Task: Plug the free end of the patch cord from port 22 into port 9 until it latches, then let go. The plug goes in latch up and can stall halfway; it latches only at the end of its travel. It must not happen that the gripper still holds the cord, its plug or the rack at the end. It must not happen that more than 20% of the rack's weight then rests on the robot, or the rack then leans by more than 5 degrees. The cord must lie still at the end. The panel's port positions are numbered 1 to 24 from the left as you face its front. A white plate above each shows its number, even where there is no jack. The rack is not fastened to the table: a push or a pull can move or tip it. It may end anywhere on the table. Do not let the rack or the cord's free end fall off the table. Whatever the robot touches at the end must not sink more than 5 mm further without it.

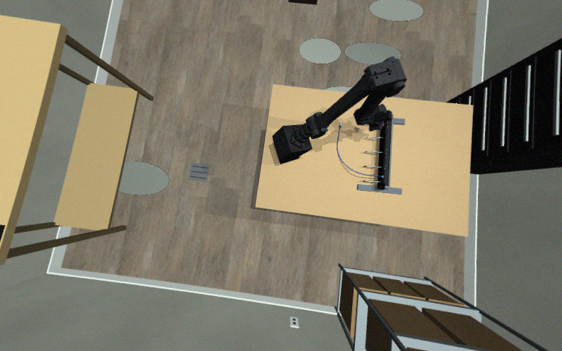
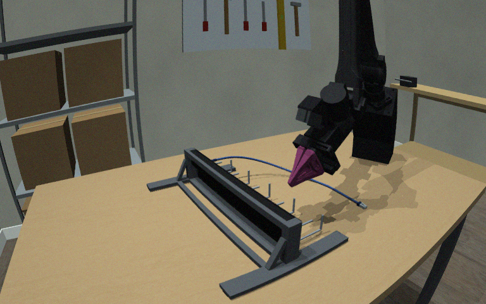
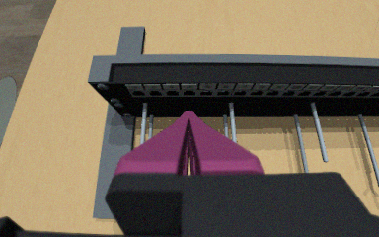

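Note:
The dark patch panel rack point(image 1: 386, 157) point(image 2: 247, 195) point(image 3: 247, 74) stands on the wooden table point(image 1: 431, 182) point(image 2: 107, 232). A blue patch cord point(image 1: 337, 142) point(image 2: 336, 191) arcs from the far end of the panel's front. Its free plug point(image 1: 340, 123) point(image 2: 362, 205) lies on the table, away from the rack. My gripper point(image 2: 292, 183) point(image 3: 189, 118), with magenta fingers, is shut on nothing. It hangs above the table in front of the panel's low-numbered end and points at the port row point(image 3: 197, 89). The cord does not show in the wrist view.
Thin metal cable bars point(image 3: 318, 133) point(image 2: 269, 190) stick out from the panel's front. The rack's grey feet point(image 2: 286, 265) point(image 3: 129, 44) point(image 1: 379, 189) lie flat. The arm's black base point(image 1: 290, 142) point(image 2: 374, 136) stands on the table. A shelf with boxes point(image 2: 64, 104) stands behind the table.

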`<state>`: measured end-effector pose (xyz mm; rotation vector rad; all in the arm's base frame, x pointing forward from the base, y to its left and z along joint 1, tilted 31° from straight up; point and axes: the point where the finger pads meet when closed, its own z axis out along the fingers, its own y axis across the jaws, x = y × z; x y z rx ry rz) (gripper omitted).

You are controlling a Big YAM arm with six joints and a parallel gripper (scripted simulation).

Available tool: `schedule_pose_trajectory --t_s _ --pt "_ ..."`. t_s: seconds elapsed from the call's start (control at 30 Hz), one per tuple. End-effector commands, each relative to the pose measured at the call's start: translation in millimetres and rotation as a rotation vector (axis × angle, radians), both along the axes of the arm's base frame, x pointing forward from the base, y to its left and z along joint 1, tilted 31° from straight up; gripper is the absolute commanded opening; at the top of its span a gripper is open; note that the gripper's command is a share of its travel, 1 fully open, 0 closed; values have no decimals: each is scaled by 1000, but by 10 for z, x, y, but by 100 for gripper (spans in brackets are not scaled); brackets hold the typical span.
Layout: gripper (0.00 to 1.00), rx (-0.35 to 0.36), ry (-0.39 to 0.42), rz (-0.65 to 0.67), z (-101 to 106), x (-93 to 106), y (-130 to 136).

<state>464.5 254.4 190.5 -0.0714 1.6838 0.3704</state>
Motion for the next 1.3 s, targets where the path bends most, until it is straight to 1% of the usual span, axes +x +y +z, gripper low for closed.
schedule_pose_trajectory --t_s 0.0,0.1,0.17,0.23,0.27,0.37,0.6,0.73,0.8,0.9,1.0,1.07,1.27 --pt "0 49 -62 4 313 56 56" --pt "0 49 -61 5 312 32 55" --pt "0 47 -56 6 289 -37 38" --pt "0 47 -56 6 289 -37 38" --pt "0 45 -53 6 279 -83 25" --pt "0 40 -41 7 249 -274 -32" --pt "0 33 -23 8 233 -863 -213" --pt "0 31 -18 8 237 -1140 -298" --pt "0 31 -18 8 237 -1140 -298" --pt "0 30 -16 8 240 -1276 -340" --pt "0 29 -15 8 241 -1346 -361" --pt "0 28 -14 8 240 -1362 -369" --pt "0 16 -7 -3 192 -1326 -415"
